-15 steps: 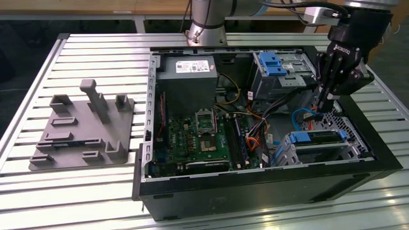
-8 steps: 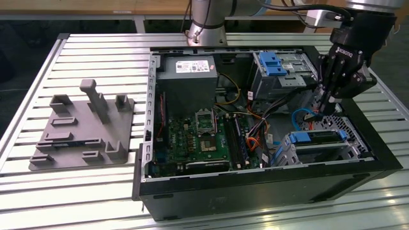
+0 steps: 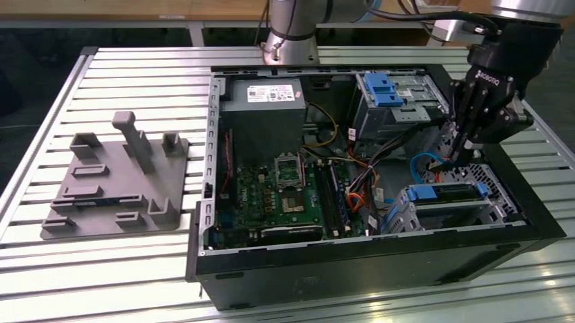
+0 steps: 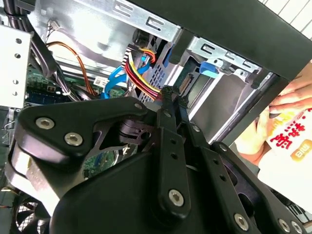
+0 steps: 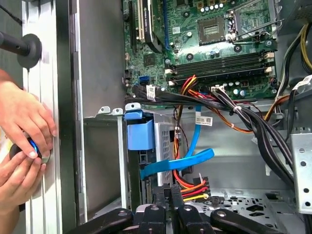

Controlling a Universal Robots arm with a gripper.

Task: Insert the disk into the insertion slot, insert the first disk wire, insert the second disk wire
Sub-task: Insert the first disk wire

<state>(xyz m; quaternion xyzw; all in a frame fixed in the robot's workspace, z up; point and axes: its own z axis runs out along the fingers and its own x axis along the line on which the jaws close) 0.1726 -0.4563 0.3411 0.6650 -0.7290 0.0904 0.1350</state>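
The disk [image 3: 449, 192], in its blue carrier, lies inside the insertion slot [image 3: 492, 202], a silver perforated cage at the exterior view's right inside the open computer case. My gripper [image 3: 454, 158] hangs just above the cage's far side, fingers pointing down. In both wrist views the fingertips [image 4: 168, 92] are pressed together on the end of a red, yellow and black disk wire [image 5: 194, 187]. A flat blue disk wire [image 5: 187, 163] runs across just beyond it, beside the carrier's blue tab [image 5: 140, 134].
A second grey cage with a blue latch [image 3: 382, 91] stands farther back in the case. Black cable bundles [image 5: 243, 117] cross above the motherboard [image 3: 287, 188]. A person's hands [image 5: 22, 131] rest on the table edge outside the case wall. A grey fixture [image 3: 117, 182] lies on the table.
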